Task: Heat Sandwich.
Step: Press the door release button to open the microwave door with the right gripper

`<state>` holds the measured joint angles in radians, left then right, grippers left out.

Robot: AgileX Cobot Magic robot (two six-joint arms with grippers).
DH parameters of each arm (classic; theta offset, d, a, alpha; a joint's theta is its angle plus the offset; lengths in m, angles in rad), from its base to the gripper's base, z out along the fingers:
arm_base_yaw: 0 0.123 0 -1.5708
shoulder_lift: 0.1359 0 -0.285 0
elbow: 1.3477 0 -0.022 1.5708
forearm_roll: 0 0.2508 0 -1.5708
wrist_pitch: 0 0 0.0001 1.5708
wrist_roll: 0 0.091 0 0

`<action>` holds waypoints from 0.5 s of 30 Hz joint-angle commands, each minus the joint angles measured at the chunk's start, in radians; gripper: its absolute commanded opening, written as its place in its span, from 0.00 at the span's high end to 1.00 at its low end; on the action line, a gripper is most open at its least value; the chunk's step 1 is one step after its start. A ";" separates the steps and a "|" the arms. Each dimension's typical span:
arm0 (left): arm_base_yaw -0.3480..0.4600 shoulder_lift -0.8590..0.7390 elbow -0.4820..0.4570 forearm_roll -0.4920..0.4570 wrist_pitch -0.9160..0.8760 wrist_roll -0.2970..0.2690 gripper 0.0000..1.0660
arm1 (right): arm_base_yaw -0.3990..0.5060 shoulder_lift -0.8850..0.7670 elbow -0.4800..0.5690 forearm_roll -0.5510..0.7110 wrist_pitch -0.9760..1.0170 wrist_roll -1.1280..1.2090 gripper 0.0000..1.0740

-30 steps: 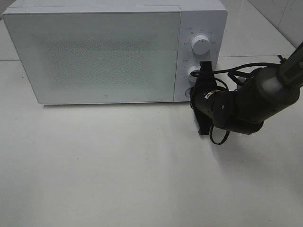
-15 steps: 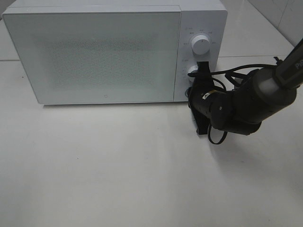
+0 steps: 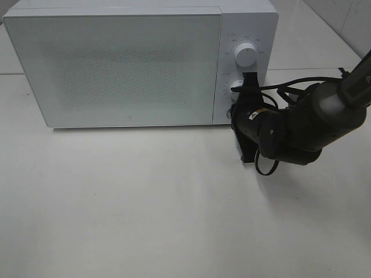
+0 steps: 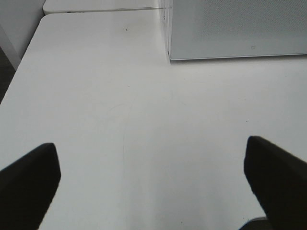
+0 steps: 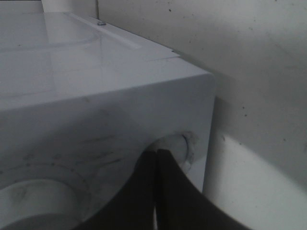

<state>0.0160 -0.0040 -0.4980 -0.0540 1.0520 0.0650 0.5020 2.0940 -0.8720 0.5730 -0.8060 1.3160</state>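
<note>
Two robot arms work at a white table [image 3: 145, 220] that carries a white microwave oven [image 3: 116, 17], and only one of them appears in the high view. The microwave stands at the far side of the table, its wide frosted door [image 3: 116, 69] closed. To the right of the door runs a narrow control panel [image 3: 261, 35] with an upper knob [image 3: 246, 56] and, beneath it, a lower knob [image 3: 236, 88].

The right arm [image 3: 307, 124], black and trailing loose cables [image 3: 287, 88], reaches in from the right edge of the high view to the lower part of that panel, partly covering the lower knob. In its wrist view we see the right gripper [image 5: 156, 154] clenched, its two dark fingers [image 5: 177, 191] pressed flat together with nothing between them. Their tips sit at the edge of a small round button [image 5: 184, 143] low on the microwave's front, close to its corner; we cannot tell whether they press on it.

The left gripper [image 4: 151, 158] shows only in its own wrist view. It is released, jaws spread wide, holding nothing. It hangs above the white table, with the microwave's front ahead of it and well apart.

We cannot tell where the sandwich is: none of the three views shows it, and the closed door hides the oven's inside.
</note>
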 commanded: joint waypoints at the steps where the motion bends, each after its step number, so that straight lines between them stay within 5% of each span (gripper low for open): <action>1: -0.001 -0.028 0.003 -0.007 -0.013 -0.004 0.05 | -0.012 0.000 -0.050 -0.014 -0.274 0.000 0.99; 15: -0.001 -0.025 0.003 -0.007 -0.013 -0.003 0.05 | -0.013 0.062 -0.131 0.024 -0.360 -0.037 1.00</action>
<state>0.0160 -0.0040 -0.4980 -0.0540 1.0520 0.0650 0.5250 2.1720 -0.9170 0.6370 -0.9040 1.3080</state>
